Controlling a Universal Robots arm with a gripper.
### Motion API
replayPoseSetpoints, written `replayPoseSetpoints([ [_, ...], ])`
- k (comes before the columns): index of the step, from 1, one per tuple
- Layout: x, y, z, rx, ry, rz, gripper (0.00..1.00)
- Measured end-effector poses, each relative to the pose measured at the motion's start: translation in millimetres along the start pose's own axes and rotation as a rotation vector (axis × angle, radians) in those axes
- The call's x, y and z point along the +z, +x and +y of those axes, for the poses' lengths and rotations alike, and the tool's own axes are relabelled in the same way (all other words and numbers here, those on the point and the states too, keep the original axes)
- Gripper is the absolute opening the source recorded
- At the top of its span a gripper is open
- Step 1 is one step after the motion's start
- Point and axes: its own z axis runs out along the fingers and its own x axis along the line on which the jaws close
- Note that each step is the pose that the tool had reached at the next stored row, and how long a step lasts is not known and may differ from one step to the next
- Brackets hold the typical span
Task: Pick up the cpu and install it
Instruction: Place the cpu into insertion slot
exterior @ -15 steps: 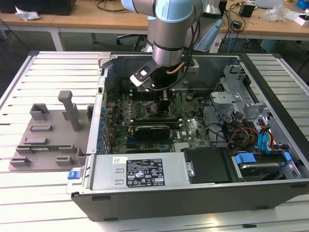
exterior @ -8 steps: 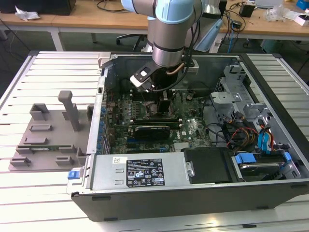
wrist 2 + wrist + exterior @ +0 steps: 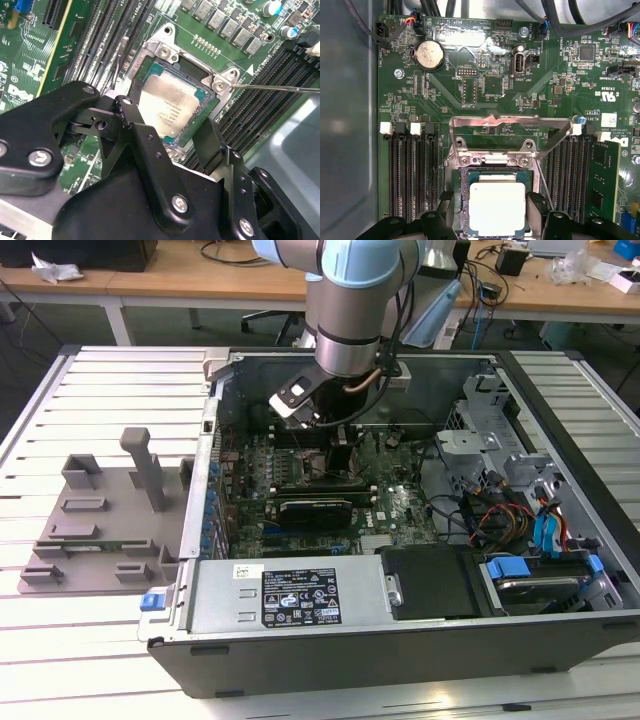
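Gripper [image 3: 165,119] hardware, black and closest to the lens in the second wrist view, was positioned directly over the socket [image 3: 492,161] on the green motherboard [image 3: 470,85]. The cpu [image 3: 497,207] lay inside the socket with its silver top plate up. It was square with the socket frame and level, as far as could be judged. The gripper straddled the chip on two opposite sides of the socket. Whether it was clamped on the cpu or released could not be told from either wrist view.

Progress, by judgement: pickup was complete and the chip was at its seat, so placement was at or near done. Outstanding items: the metal load plate [image 3: 510,122] stood hinged up away from the socket, not closed over the chip. A thin wire lever [image 3: 280,89] ran out from a socket corner and appeared unlatched.

Arm pose: in the exterior view the arm [image 3: 350,300] reached down into the open computer case [image 3: 300,595], with the wrist near vertical above the socket. A grey fixture tray [image 3: 100,530] sat outside the case, well apart from the socket.
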Motion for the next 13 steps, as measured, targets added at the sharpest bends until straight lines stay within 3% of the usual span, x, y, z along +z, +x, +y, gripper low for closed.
replayPoseSetpoints([
  [13,-0.2,2.3,-0.3,0.0,0.0,-0.0003,0.68],
])
